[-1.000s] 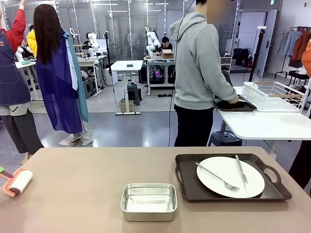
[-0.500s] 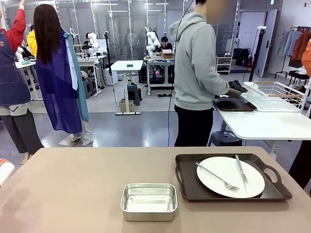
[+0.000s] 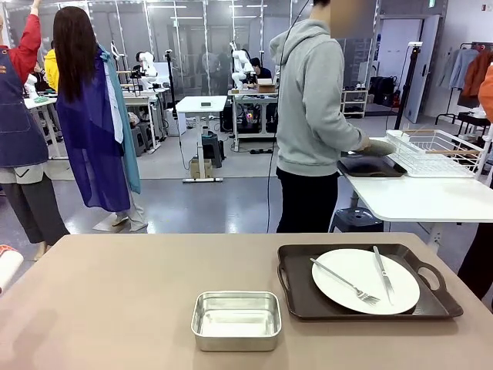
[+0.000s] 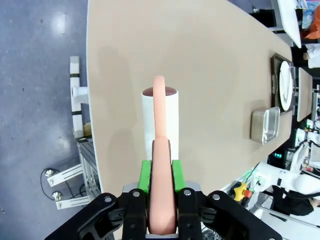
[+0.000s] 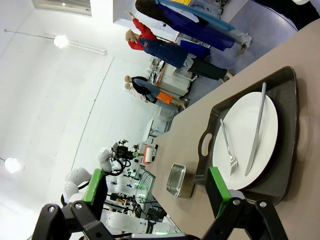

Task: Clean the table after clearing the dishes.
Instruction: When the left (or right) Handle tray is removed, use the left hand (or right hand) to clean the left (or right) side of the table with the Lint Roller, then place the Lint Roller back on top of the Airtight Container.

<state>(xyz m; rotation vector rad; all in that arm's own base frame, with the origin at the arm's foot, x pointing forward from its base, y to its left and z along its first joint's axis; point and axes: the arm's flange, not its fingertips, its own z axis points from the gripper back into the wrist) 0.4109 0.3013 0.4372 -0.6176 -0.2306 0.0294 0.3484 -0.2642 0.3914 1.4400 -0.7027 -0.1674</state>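
Note:
On the taupe table (image 3: 139, 301), at the right, a dark brown tray (image 3: 296, 289) carries a white plate (image 3: 366, 281) with a fork (image 3: 343, 281) and a knife (image 3: 383, 274). The right wrist view looks down on the same plate (image 5: 245, 137) and tray (image 5: 287, 125) beyond my open right gripper (image 5: 156, 190), which has nothing between its green pads. My left gripper (image 4: 161, 175) is shut on the pink handle of a lint roller (image 4: 160, 112), held above the table's left end. The roller's white end (image 3: 6, 268) peeks in at the front view's left edge.
A small steel pan (image 3: 236, 319) sits front and centre. Behind the table, a person in a grey hoodie (image 3: 312, 100) stands at a white table (image 3: 416, 196) with a second dark tray (image 3: 368, 167) and a white wire rack (image 3: 435, 150).
The lint roller has moved left, almost out of the front view. The person's hands have lifted off the far tray toward the wire rack.

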